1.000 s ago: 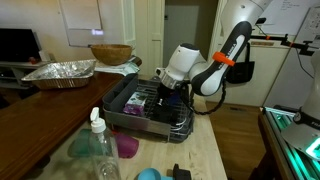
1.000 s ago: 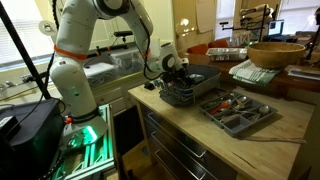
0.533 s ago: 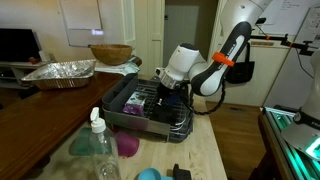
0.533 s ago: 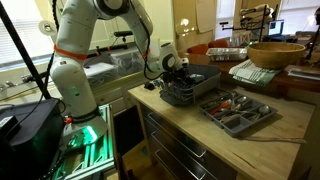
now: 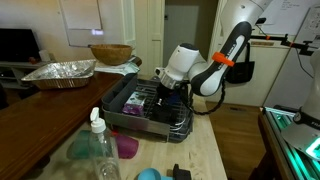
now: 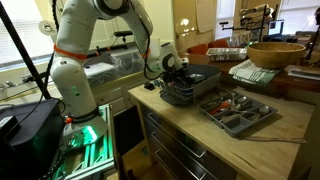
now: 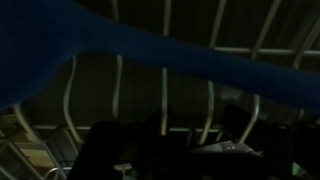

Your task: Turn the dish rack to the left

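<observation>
The dish rack (image 5: 140,112) is a large dark grey tray with pale wire dividers and a purple item inside, standing on the wooden counter; it also shows in an exterior view (image 6: 188,94). My gripper (image 5: 164,91) reaches down into the rack's wire end nearest the arm, seen too in an exterior view (image 6: 172,76). The wrist view is very dark: pale wire dividers (image 7: 165,100) run up the frame under a blue item (image 7: 130,40). The fingers are dark shapes low in that view, and they are partly open.
A clear plastic bottle (image 5: 97,143), a purple cup (image 5: 127,147) and a blue object (image 5: 148,175) stand near the counter's front. A crinkled foil tray (image 5: 60,72) and a wooden bowl (image 5: 110,53) sit behind. A grey utensil tray (image 6: 240,112) lies beside the rack.
</observation>
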### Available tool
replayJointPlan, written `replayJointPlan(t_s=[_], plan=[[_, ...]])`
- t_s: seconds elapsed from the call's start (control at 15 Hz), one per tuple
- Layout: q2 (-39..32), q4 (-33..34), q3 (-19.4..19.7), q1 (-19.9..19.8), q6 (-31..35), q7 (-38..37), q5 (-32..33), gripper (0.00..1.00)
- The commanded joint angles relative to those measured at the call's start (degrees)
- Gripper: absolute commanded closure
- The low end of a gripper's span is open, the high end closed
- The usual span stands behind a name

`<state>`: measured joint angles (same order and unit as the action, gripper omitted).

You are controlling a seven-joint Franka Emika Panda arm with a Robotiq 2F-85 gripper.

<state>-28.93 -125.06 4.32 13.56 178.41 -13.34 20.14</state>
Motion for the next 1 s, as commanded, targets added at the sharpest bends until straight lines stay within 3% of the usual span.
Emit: replayJointPlan(t_s=[0.0, 0.13, 0.2, 0.33, 0.67, 0.93], plan=[[-0.6, 3.4, 0.8, 1.3, 1.6, 1.4, 1.6, 0.65], [-1.1, 4.1, -1.4, -0.6, 1.6, 3.6, 1.8, 0.65], [-1.6, 4.4, -2.3, -0.7, 1.3, 8.0, -2.5, 0.65], [-2.5, 5.3, -5.2, -3.2, 1.1, 11.3, -4.6, 0.65], [-4.6, 7.3, -10.5, -8.2, -1.6, 13.9, -11.3, 0.65], [-6.7, 8.7, -11.4, -10.0, 0.3, 15.9, -12.8, 0.65]])
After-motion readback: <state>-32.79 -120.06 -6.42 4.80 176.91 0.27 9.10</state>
